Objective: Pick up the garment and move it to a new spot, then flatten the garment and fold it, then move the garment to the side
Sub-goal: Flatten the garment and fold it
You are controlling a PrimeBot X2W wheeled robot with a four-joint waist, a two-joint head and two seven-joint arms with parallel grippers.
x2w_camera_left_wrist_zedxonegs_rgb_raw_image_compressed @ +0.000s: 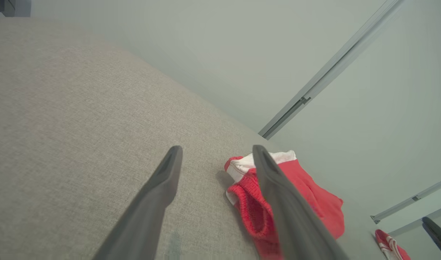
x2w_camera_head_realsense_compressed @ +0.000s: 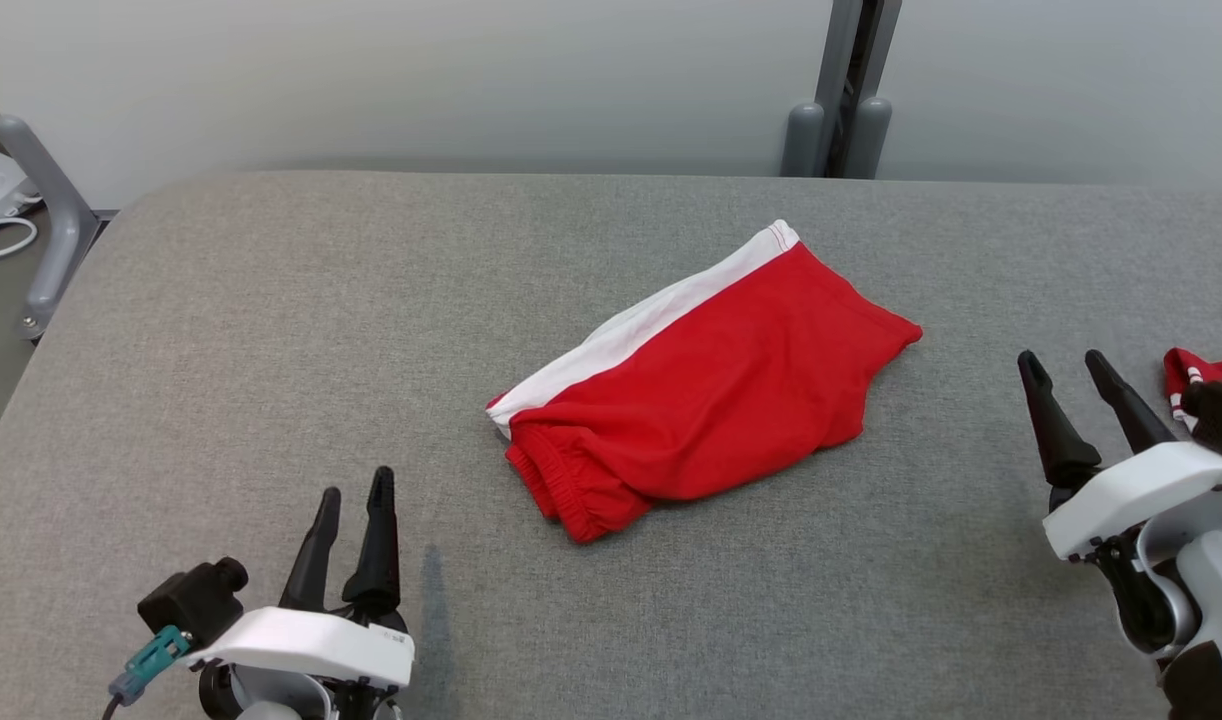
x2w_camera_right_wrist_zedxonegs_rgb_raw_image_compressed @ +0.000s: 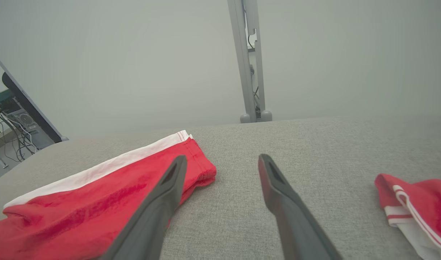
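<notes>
A folded red garment (x2w_camera_head_realsense_compressed: 711, 395) with a white side stripe lies in the middle of the grey padded table (x2w_camera_head_realsense_compressed: 271, 330), its elastic waistband toward the near left. The left wrist view has the garment (x2w_camera_left_wrist_zedxonegs_rgb_raw_image_compressed: 314, 198) to the right of the fingers, and the right wrist view has the garment (x2w_camera_right_wrist_zedxonegs_rgb_raw_image_compressed: 97, 202) at lower left. My left gripper (x2w_camera_head_realsense_compressed: 356, 495) hovers open at the near left, well short of the garment, nothing between its fingers. My right gripper (x2w_camera_head_realsense_compressed: 1066, 365) stands open at the right, apart from the garment and holding nothing.
A second red and white piece of cloth (x2w_camera_head_realsense_compressed: 1196, 385) lies at the table's right edge, behind my right gripper, seen also in the right wrist view (x2w_camera_right_wrist_zedxonegs_rgb_raw_image_compressed: 419, 206). A grey post (x2w_camera_head_realsense_compressed: 851, 90) rises behind the table. A metal frame leg (x2w_camera_head_realsense_compressed: 46, 200) and cables stand at the far left.
</notes>
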